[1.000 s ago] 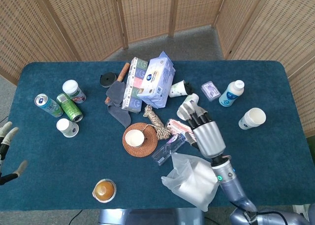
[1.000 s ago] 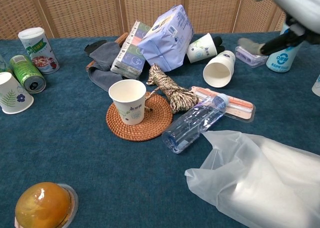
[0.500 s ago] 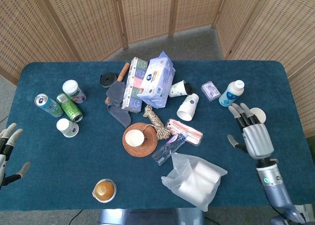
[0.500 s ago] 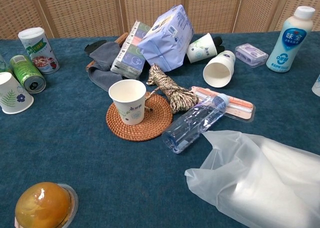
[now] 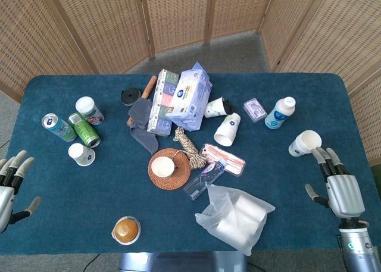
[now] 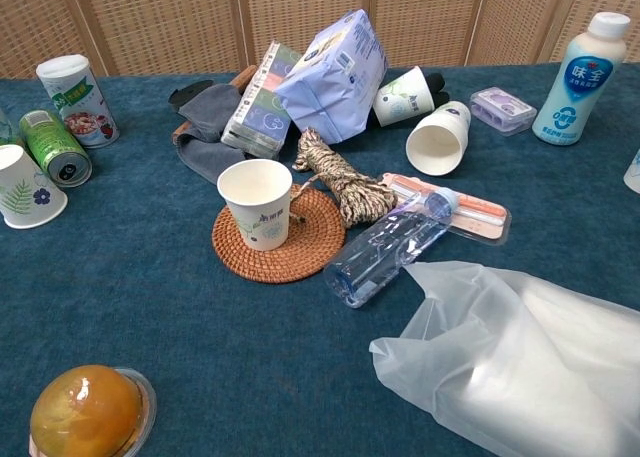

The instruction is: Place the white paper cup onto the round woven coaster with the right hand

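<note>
A white paper cup (image 5: 162,166) (image 6: 257,203) stands upright on the round woven coaster (image 5: 174,176) (image 6: 299,244) in the middle of the table. My right hand (image 5: 340,188) is open at the table's front right corner, far from the cup, holding nothing. My left hand (image 5: 8,186) is open off the front left edge, fingers spread. Neither hand shows in the chest view.
Another paper cup (image 5: 227,128) lies on its side by a rope coil (image 5: 189,145). A third cup (image 5: 305,143) stands just beyond my right hand. A plastic bottle (image 6: 385,247), a plastic bag (image 6: 520,347), tissue packs (image 5: 189,97), cans (image 5: 83,129) and a milk bottle (image 5: 280,112) crowd the blue table (image 5: 71,200).
My right hand has pulled back from above the table's middle to the front right corner. The left hand has shifted slightly. The cup stays on the coaster.
</note>
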Motion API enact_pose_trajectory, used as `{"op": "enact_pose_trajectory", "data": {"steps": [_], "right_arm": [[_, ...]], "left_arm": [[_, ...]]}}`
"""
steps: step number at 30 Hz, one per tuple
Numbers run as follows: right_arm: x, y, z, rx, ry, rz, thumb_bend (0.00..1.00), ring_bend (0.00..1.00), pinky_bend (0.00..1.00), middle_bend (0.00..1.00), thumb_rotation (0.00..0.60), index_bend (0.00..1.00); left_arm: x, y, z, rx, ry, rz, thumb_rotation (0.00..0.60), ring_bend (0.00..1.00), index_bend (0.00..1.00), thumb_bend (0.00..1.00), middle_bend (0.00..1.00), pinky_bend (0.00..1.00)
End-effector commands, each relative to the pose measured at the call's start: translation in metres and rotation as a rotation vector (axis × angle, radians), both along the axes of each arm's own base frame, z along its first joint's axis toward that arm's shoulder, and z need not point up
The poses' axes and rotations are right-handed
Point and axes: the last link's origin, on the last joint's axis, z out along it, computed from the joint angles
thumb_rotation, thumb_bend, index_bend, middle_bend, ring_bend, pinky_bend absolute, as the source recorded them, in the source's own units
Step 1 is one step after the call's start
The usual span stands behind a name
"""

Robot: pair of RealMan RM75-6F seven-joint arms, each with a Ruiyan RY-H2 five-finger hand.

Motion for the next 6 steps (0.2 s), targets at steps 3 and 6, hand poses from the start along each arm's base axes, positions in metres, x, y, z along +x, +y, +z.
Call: {"op": "enact_pose_trajectory", "data": {"steps": [3, 6], "right_arm": [[0.0023, 0.0017, 0.0067, -0.001, -0.020, -0.022, 0.33, 0.00, 0.27, 0.01, 0.600, 0.03], [0.0027, 0.0007, 0.0077, 0.000, -0.028, -0.036, 0.34, 0.00, 0.27, 0.01, 0.600, 0.03]], "left_arm": [[-0.0006, -0.0007, -0.0029, -0.006, 0.012, 0.003, 0.600, 0.00, 0.00, 0.35, 0.00, 0.00], [-0.0009, -0.0005, -0.0050, -0.013, 0.016, 0.006, 0.600, 0.00, 0.00, 0.35, 0.00, 0.00]]}}
